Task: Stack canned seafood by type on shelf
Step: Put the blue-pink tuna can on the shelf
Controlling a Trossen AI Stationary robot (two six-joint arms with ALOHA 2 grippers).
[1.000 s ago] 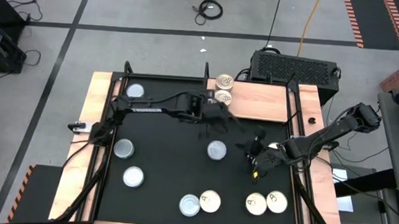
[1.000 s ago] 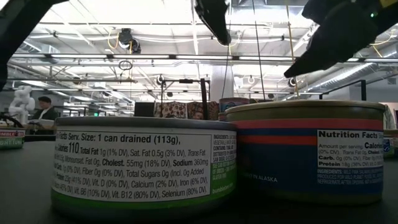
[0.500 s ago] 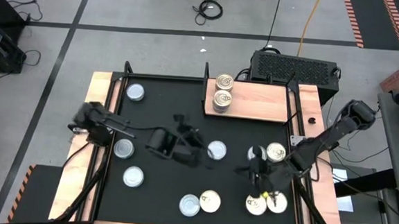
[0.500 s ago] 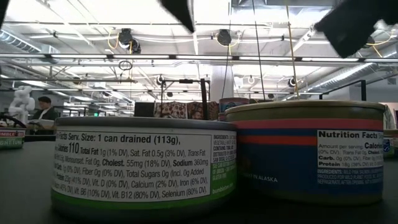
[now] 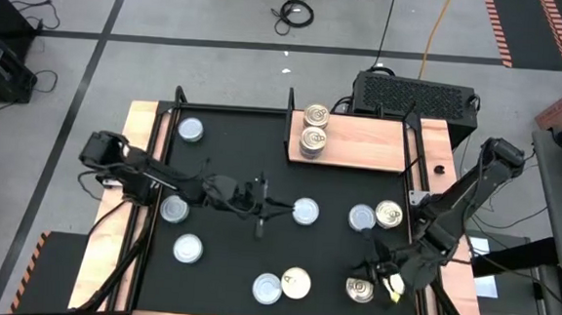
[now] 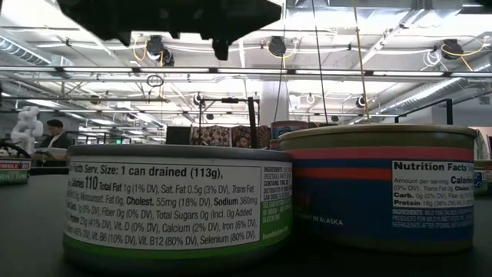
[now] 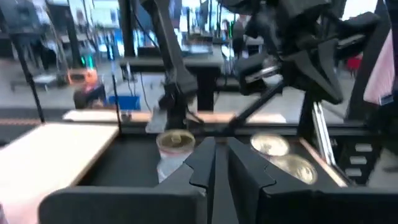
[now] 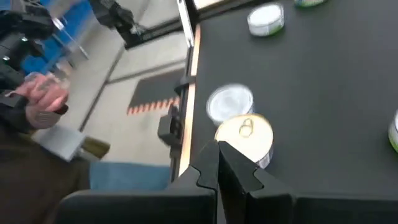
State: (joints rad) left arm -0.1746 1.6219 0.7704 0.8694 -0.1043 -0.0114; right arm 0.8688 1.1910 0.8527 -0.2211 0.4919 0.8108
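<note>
high view: both my hands pressed together, empty.
my left hand (image 5: 261, 212) hovers beside a silver-lidded tin (image 5: 305, 212) mid-worktop (image 5: 232, 155); my right hand (image 5: 377, 271) hangs over a gold-lidded tin (image 5: 359, 290). two gold tins (image 5: 313, 141) sit on the shelf (image 5: 360, 143).

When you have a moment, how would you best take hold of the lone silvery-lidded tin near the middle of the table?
Grip the silvery-lidded tin by its round side wall, coming straight down from above with the fingers either side of it. It lies flat, lid up, with bare black table all around it. The left end effector is closest, shut for now.
</note>
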